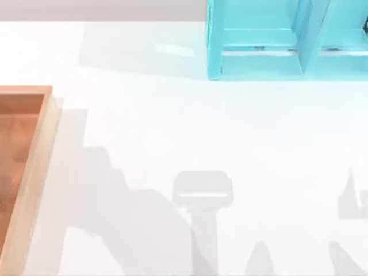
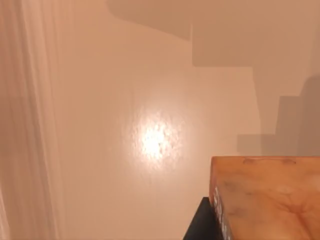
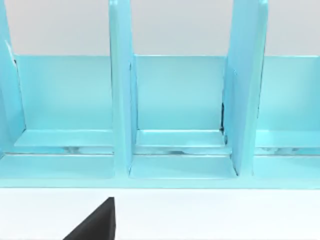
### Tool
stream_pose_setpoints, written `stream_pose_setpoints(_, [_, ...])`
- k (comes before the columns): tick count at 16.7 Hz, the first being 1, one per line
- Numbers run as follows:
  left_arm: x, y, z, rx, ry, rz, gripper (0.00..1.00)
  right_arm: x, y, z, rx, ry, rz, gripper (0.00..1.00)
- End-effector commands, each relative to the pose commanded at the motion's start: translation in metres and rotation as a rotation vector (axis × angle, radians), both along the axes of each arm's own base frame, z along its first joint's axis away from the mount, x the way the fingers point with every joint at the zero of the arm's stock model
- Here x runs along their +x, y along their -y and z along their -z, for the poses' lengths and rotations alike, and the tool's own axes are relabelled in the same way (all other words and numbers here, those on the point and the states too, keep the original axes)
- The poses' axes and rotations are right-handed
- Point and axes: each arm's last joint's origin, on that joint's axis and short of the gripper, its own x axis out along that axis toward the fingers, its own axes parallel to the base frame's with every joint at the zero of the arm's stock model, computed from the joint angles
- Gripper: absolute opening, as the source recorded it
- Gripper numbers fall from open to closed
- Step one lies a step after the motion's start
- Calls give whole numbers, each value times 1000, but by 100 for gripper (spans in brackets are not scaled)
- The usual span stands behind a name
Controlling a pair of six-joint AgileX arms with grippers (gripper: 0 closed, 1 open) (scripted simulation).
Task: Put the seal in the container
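The seal (image 2: 270, 197) is a reddish-brown block with pale marks on one side, seen very close in the left wrist view. A dark finger (image 2: 200, 224) of my left gripper lies against its side, and the gripper looks shut on it, above a pale glossy surface. The container (image 1: 35, 172), a shallow tray with a light wooden rim and orange-brown floor, lies at the table's left edge in the top view. In the right wrist view, one dark finger (image 3: 96, 222) of my right gripper faces the cyan shelf.
A cyan shelf unit (image 1: 276, 52) with upright dividers (image 3: 122, 100) stands at the table's back right. Arm shadows fall across the white table (image 1: 172, 126) near its front edge.
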Motion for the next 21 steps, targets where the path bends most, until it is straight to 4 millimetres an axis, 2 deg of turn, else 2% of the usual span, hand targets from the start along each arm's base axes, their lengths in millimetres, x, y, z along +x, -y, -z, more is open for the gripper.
stream_pose_setpoints(2, [0,0,0,0,0,0,0,0,0,0,0,0,0,100])
stream_pose_setpoints(15, [0,0,0,0,0,0,98,0,0,0,0,0,0,100])
stream_pose_setpoints(21, [0,0,0,0,0,0,100,0,0,0,0,0,0,100])
